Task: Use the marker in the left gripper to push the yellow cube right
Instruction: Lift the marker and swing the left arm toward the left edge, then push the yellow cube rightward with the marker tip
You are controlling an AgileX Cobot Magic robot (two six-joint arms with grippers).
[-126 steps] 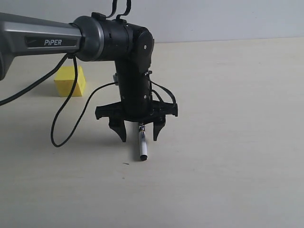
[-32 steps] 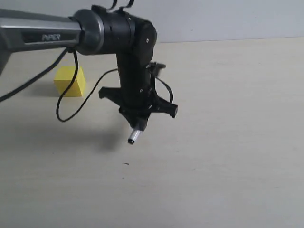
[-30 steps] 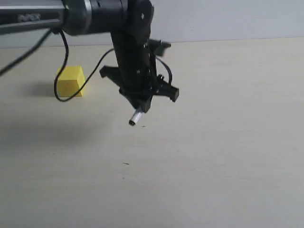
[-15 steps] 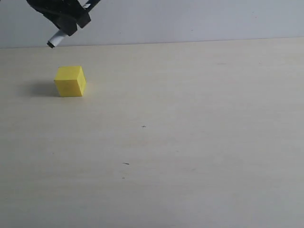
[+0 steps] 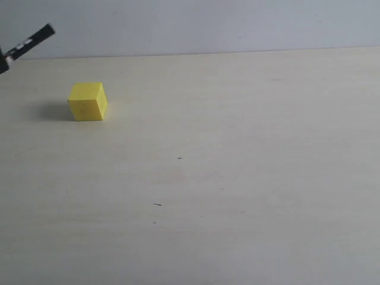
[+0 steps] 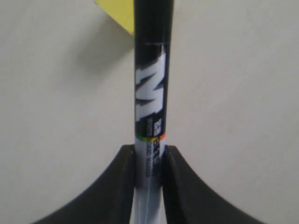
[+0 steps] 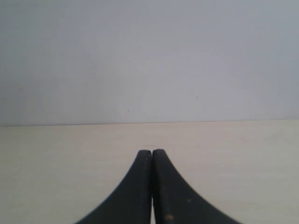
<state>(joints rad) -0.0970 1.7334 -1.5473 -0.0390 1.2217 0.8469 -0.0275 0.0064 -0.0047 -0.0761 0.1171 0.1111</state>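
Observation:
The yellow cube (image 5: 88, 101) rests on the table at the far left of the exterior view. Up and to its left, only the marker's black tip (image 5: 27, 43) pokes in from the left edge, in the air and well apart from the cube; the left arm itself is out of that view. In the left wrist view my left gripper (image 6: 149, 156) is shut on the marker (image 6: 150, 98), whose black cap runs out toward a corner of the yellow cube (image 6: 119, 14). My right gripper (image 7: 152, 154) is shut on nothing, facing the wall.
The pale wooden table (image 5: 249, 178) stretches right of the cube, with small dark specks (image 5: 157, 205) near its middle. A grey-white wall (image 5: 208, 24) rises behind the table's far edge.
The left arm lifted the marker off the table's middle and swung it up and left, past the cube, until only the marker's black end shows at the left edge. The cube stayed put.

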